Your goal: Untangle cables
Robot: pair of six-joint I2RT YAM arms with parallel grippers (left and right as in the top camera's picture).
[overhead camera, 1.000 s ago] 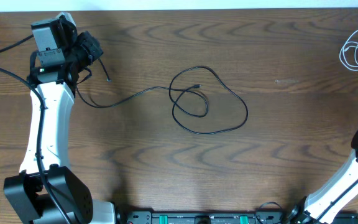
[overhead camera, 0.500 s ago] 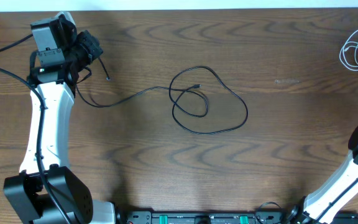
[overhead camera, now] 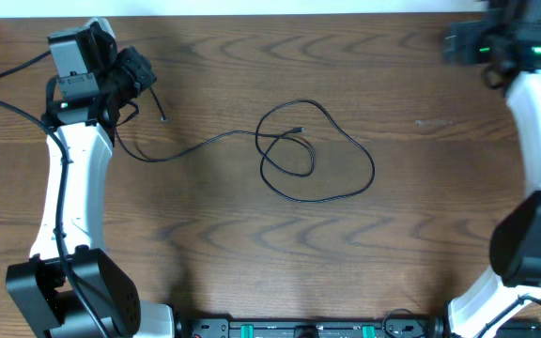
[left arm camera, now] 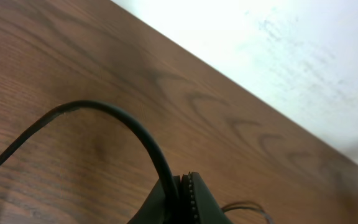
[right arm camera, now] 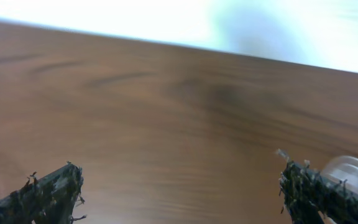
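The left fingers [left arm camera: 194,200] are pressed together on the black cable [overhead camera: 314,160], which arches up out of them in the left wrist view. From that grip at the far left corner of the desk [overhead camera: 421,244], the cable trails right into loose overlapping loops at the desk's middle. The right fingers [right arm camera: 48,190] stand wide apart, holding nothing, over bare wood near the far right edge.

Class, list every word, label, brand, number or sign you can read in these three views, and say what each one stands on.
Readable text: none in any view.
Overhead view, the black bar with green parts at the near edge: any markings are too small to read.
The black cable and the wooden table: no print visible.
Both wrist views: no print visible, partly blurred.
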